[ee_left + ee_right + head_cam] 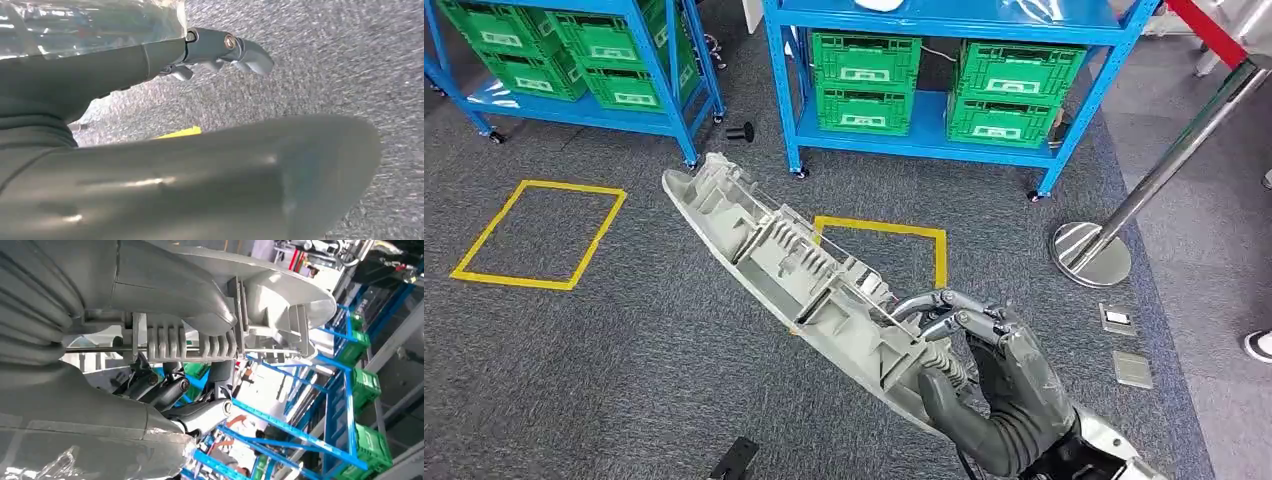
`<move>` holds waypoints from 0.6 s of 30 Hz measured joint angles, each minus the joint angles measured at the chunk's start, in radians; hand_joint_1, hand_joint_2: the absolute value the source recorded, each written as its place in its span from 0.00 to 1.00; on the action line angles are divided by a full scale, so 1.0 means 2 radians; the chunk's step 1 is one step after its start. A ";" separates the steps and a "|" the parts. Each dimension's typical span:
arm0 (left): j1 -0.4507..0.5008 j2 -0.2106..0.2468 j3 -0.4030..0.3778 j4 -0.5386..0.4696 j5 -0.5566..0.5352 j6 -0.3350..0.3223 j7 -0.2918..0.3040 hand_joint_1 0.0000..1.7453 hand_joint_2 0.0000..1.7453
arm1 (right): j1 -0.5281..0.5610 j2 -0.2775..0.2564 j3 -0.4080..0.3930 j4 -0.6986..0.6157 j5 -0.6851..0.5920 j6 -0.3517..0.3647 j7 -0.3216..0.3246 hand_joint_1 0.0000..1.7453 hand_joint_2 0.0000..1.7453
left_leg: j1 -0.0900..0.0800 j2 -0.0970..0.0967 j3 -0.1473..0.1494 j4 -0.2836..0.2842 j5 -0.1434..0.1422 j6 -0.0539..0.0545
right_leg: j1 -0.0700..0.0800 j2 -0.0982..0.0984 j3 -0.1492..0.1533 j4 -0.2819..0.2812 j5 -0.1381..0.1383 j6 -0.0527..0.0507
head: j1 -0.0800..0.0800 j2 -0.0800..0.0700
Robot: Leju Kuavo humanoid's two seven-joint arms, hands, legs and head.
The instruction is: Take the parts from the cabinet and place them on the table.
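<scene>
A long grey plastic part [784, 260], ribbed on its inner side, slants from upper left to lower right over the carpet in the head view. My right hand [999, 390] grips its lower end, the dark fingers wrapped around the edge. The right wrist view shows the same part [280, 295] close up, with the hand's dark fingers [165, 390] curled under its ribs. My left hand [200, 175] hangs over grey carpet with its fingers [220, 45] stretched out and nothing in them.
Blue wheeled racks hold green crates [864, 80] ahead and more crates [594, 50] at the far left. Two yellow tape squares [539, 235] [894, 235] mark the carpet. A chrome stanchion base [1091, 253] stands on the right, near floor plates [1117, 318] and a person's shoe [1259, 345].
</scene>
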 joint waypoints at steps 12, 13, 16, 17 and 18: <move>0.004 0.000 0.000 0.001 0.000 0.001 -0.002 0.00 1.00 | 0.004 -0.001 0.000 -0.005 0.013 -0.001 0.002 1.00 1.00 | 0.008 -0.004 -0.032 0.063 -0.039 -0.032 | -0.006 0.008 0.066 -0.138 0.063 -0.025 | -0.004 0.000; 0.003 0.000 0.000 0.001 0.000 0.001 -0.002 0.00 1.00 | 0.004 -0.001 0.000 -0.005 0.014 -0.001 0.002 1.00 1.00 | 0.008 0.002 -0.052 0.104 -0.056 -0.032 | -0.003 0.002 0.068 -0.137 0.061 -0.027 | -0.007 0.000; 0.005 0.000 0.000 0.002 0.000 0.001 -0.002 0.00 1.00 | 0.005 -0.001 0.000 -0.005 0.014 -0.001 0.002 1.00 1.00 | 0.007 0.004 -0.089 0.172 -0.066 -0.029 | 0.003 -0.017 0.072 -0.137 0.057 -0.031 | -0.009 0.000; 0.006 0.000 0.000 0.002 0.000 0.001 -0.002 0.00 1.00 | 0.005 -0.001 0.001 -0.005 0.014 -0.001 0.002 1.00 1.00 | 0.006 0.005 -0.081 0.152 -0.048 -0.027 | 0.005 -0.022 0.074 -0.137 0.055 -0.031 | -0.009 0.000; 0.006 0.001 0.000 0.002 0.000 0.001 -0.003 0.00 1.00 | 0.005 -0.001 0.001 -0.005 0.015 -0.001 0.002 1.00 1.00 | 0.004 0.009 -0.064 0.113 -0.023 -0.022 | 0.006 -0.027 0.078 -0.137 0.053 -0.031 | -0.011 0.000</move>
